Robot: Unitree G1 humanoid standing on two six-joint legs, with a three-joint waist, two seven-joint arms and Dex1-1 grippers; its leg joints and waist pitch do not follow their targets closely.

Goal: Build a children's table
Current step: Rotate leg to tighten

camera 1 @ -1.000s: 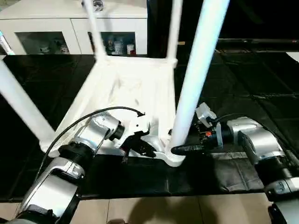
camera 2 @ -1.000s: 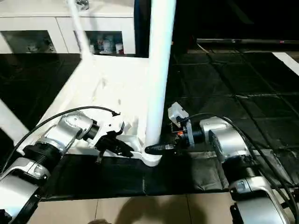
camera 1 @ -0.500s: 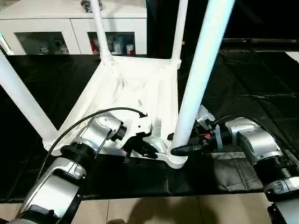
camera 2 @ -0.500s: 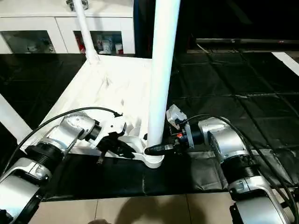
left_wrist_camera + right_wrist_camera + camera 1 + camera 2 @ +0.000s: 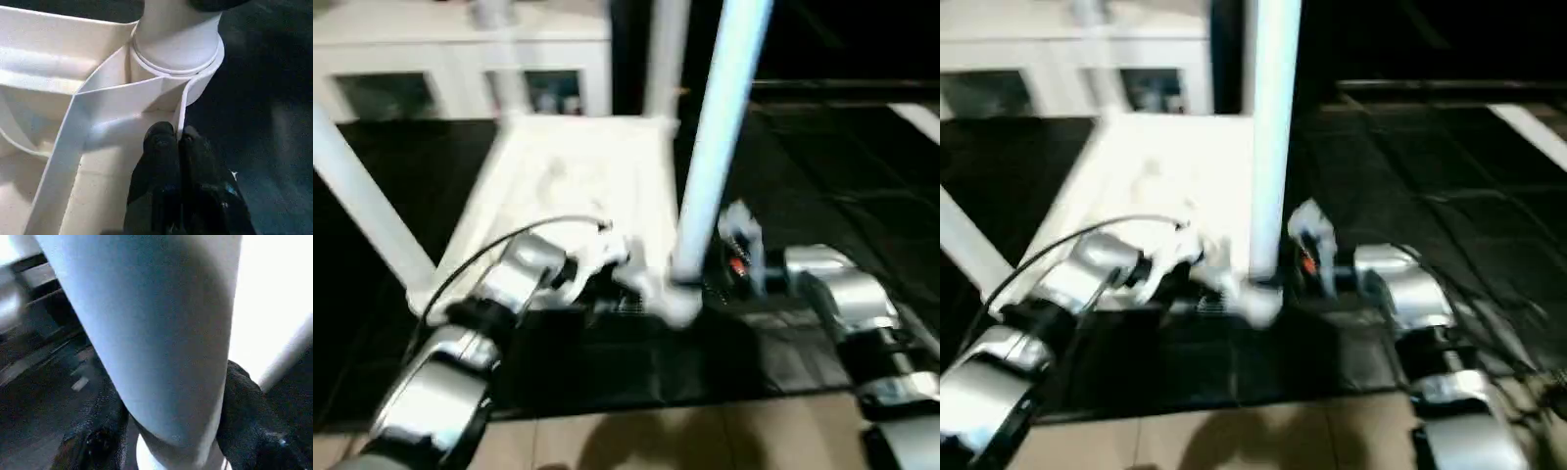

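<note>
Right jaws (image 5: 171,450) round blurred leg (image 5: 161,333)

White table leg (image 5: 161,333) close up, running btwn right hand's (image 5: 171,431) two black fingers (image 5: 239,411), one each side, pressed against it. Leg base seated in round socket rim (image 5: 146,455). Dark floor (image 5: 44,377) behind, blurred.

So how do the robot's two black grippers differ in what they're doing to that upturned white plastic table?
The left gripper has its fingers pinched shut on the thin rim wall of the white plastic table top, beside a corner socket. The right gripper has its fingers closed around the thick round white leg standing in that socket. Both are black, two-fingered and working at the same near corner.
</note>
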